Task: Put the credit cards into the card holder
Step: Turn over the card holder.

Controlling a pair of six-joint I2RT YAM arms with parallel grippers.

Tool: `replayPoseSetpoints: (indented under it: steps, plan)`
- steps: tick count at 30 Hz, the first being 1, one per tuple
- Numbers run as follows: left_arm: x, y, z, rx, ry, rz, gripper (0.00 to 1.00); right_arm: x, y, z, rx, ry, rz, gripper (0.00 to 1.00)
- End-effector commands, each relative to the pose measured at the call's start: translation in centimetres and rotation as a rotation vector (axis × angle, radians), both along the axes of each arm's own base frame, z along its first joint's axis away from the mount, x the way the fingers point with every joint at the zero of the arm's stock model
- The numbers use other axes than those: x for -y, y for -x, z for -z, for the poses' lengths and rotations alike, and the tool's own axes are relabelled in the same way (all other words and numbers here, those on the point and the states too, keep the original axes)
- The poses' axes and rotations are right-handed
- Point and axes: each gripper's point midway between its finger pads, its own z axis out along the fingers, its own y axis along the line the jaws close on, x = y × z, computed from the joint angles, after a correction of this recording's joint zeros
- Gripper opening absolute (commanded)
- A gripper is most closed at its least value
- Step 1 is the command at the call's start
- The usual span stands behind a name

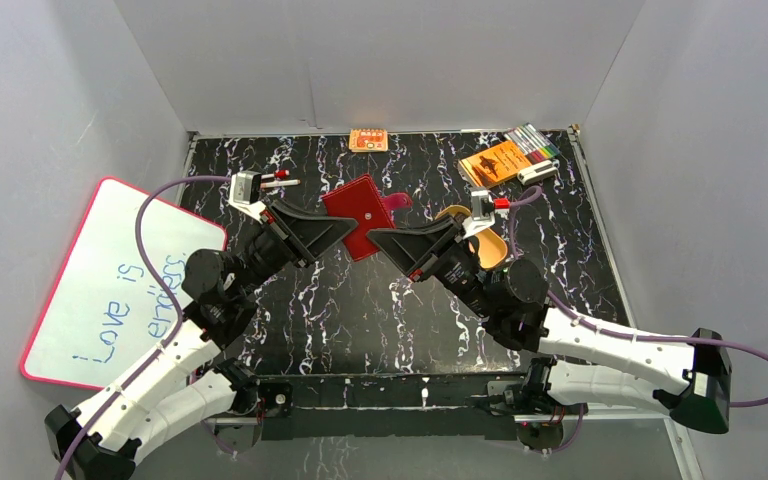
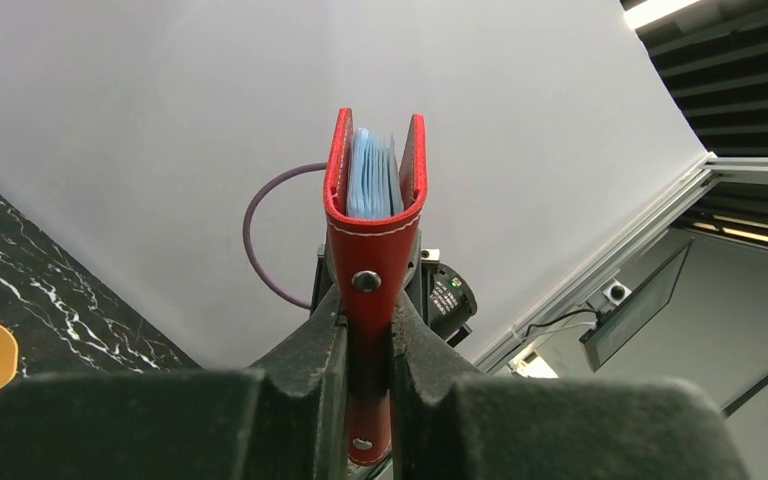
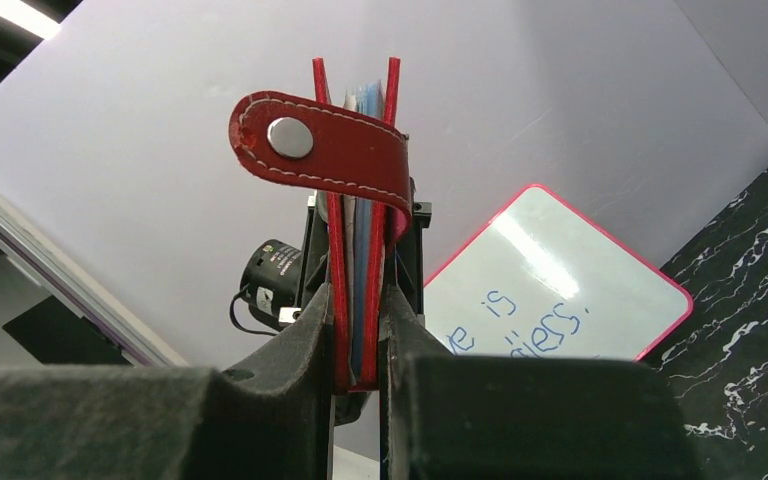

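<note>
We hold the card holder (image 1: 360,222) between the arms over the middle of the tabletop (image 1: 360,320). Our left fingers (image 2: 300,365) pinch its folded spine and our right fingers (image 3: 295,355) pinch its open edge. Pale sleeves (image 2: 370,175) show inside. No credit cards are in sight, so we cannot tell whether any are loaded.

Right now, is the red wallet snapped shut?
No, the snap tab of the red wallet hangs loose, its metal snap fastened to nothing.
</note>
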Motion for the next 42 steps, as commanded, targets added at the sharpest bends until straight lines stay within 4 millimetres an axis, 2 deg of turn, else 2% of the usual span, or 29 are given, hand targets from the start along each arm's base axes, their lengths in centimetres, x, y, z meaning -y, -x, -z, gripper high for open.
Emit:
replayPoseSetpoints:
  steps: [1, 4, 7, 10, 13, 15, 19, 26, 27, 32, 38, 42]
  plan:
    - [-0.6, 1.3, -1.2, 0.089, 0.023, 0.005, 0.0, 0.8, 0.3, -1.6, 0.025, -0.05, 0.009, 0.11]
    - [-1.6, 0.9, -1.1, 0.086, 0.027, -0.066, 0.0, 1.1, 0.6, -1.3, 0.043, 0.032, 0.014, 0.56]
    - [-3.0, -0.3, -0.1, 0.022, -0.047, -0.189, 0.0, 2.2, 0.8, -0.4, 0.067, 0.208, 0.048, 0.69]
    - [-4.1, -0.9, 1.7, -0.038, -0.187, -0.275, 0.0, 3.9, 0.9, 0.3, 0.099, 0.379, 0.088, 0.7]
    - [-4.7, -0.4, 2.2, -0.035, -0.278, -0.292, 0.0, 6.0, 0.7, 0.8, 0.108, 0.497, 0.135, 0.68]
    - [-4.8, 0.0, 2.8, -0.032, -0.317, -0.283, 0.0, 6.6, 0.7, 0.7, 0.116, 0.528, 0.144, 0.66]
    - [-4.7, 0.7, 3.6, -0.026, -0.374, -0.252, 0.0, 5.5, 0.7, 0.4, 0.132, 0.589, 0.118, 0.63]
    - [-4.2, 1.6, 3.2, 0.011, -0.417, -0.201, 0.0, 2.8, 0.2, 0.3, 0.135, 0.634, 0.081, 0.57]
    - [-4.2, 1.9, 3.1, 0.02, -0.415, -0.192, 0.0, 2.4, 0.0, 0.5, 0.124, 0.635, 0.085, 0.52]
    - [-4.4, 2.5, 3.2, 0.041, -0.41, -0.181, 0.0, 2.9, -0.8, 0.7, 0.101, 0.632, 0.131, 0.47]
    - [-4.5, 3.0, 3.0, 0.06, -0.408, -0.169, 0.0, 2.9, -0.7, 0.6, 0.103, 0.628, 0.128, 0.51]
    - [-4.5, 3.3, 3.1, 0.068, -0.41, -0.158, 0.0, 2.7, -0.4, 0.5, 0.11, 0.618, 0.111, 0.48]
